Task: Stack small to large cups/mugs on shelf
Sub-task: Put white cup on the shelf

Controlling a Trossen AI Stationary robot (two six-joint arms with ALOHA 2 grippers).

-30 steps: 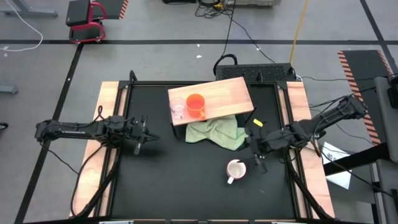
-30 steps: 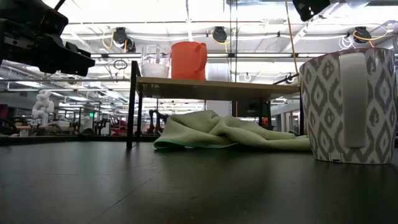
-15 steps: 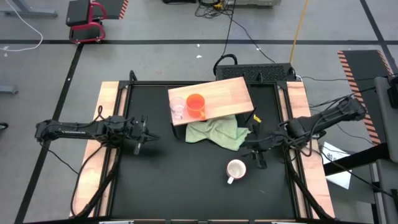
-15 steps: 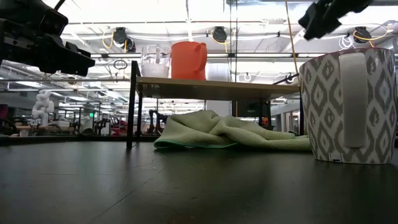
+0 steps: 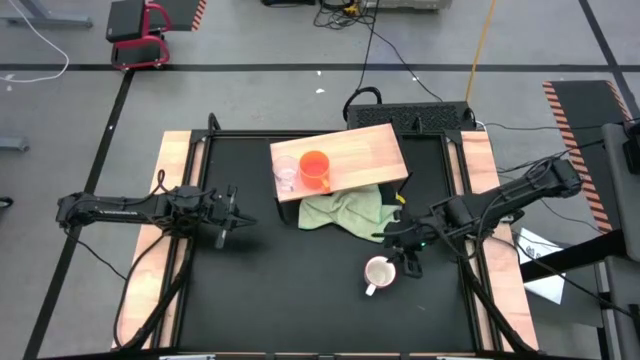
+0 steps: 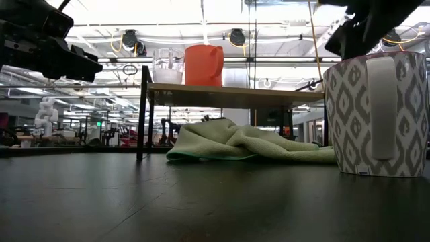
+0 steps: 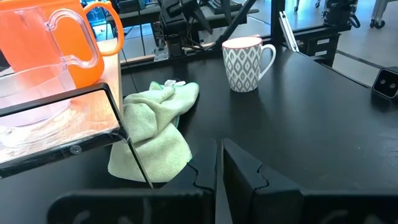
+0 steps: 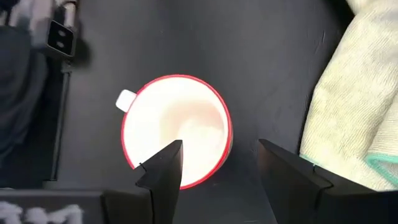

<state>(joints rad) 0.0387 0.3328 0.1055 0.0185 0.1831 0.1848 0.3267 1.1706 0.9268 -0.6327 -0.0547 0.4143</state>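
The white mug [image 5: 379, 271] has a grey diamond pattern and a red rim [image 8: 177, 130]. It stands upright on its base on the black table, right of centre. My right gripper [image 5: 402, 252] is open just above it. In the right wrist view [image 8: 227, 174] one finger stands over the mug's mouth and the other outside its wall, touching nothing. The orange mug [image 5: 314, 168] and the clear glass cup [image 5: 286, 174] stand side by side on the tan shelf [image 5: 365, 150]. My left gripper [image 5: 232, 219] is shut and empty at the left.
A light green cloth [image 5: 350, 212] lies bunched on the table under the shelf's near edge, just beyond the white mug. The shelf stands on thin black legs [image 6: 144, 111]. Bare black table lies between the two arms and along the near edge.
My right gripper has gone toward the table's left edge and down toward the white mug, and now hangs over its rim. The mugs, the cup and my left arm have kept still.
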